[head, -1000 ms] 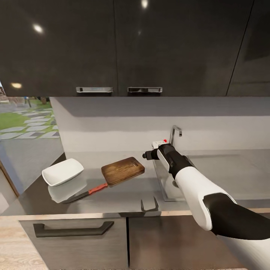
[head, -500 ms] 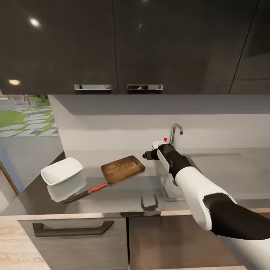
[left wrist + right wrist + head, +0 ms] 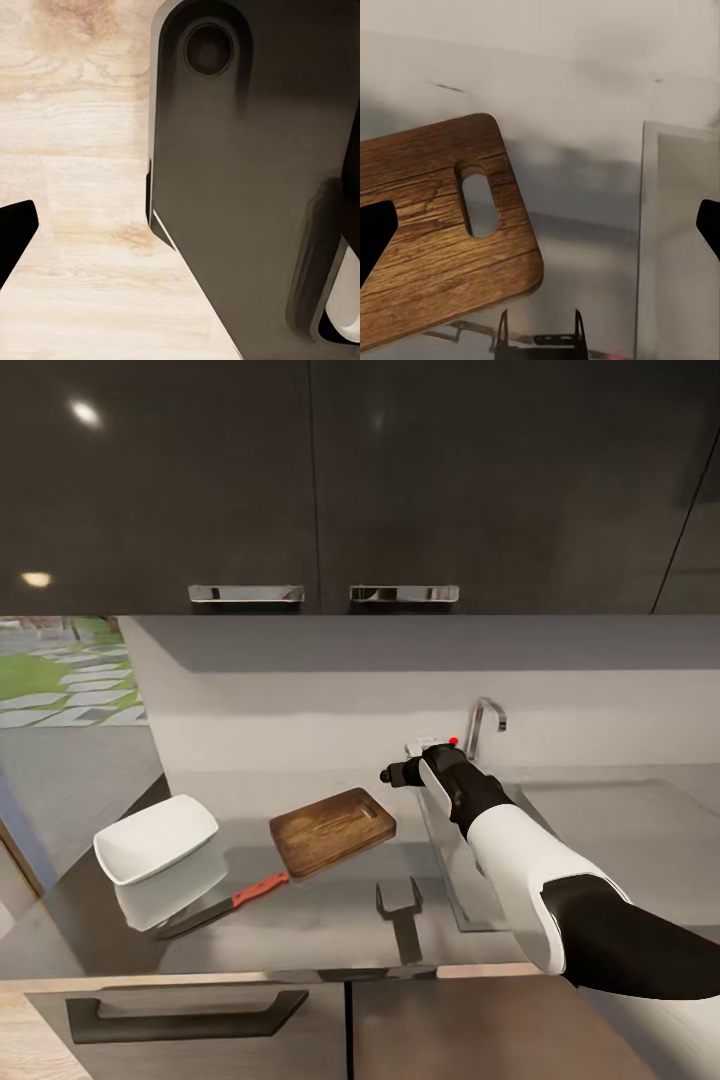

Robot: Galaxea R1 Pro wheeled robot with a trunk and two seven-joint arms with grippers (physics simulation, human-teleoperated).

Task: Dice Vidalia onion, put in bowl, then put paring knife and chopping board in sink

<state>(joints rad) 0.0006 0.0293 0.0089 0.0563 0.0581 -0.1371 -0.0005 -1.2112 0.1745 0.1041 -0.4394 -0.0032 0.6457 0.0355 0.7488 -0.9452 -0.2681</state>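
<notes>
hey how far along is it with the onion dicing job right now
Nothing looks done yet. The chopping board lies bare on the countertop, the paring knife beside it, the bowl empty. The right gripper hovers open near the sink. Fetching the onion, dicing, and clearing up remain.

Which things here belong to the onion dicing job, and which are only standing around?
Belong to the job:
chopping board
paring knife
bowl
countertop
sink
right gripper

Just there:
faucet
upper cabinets
drawer handle
</notes>
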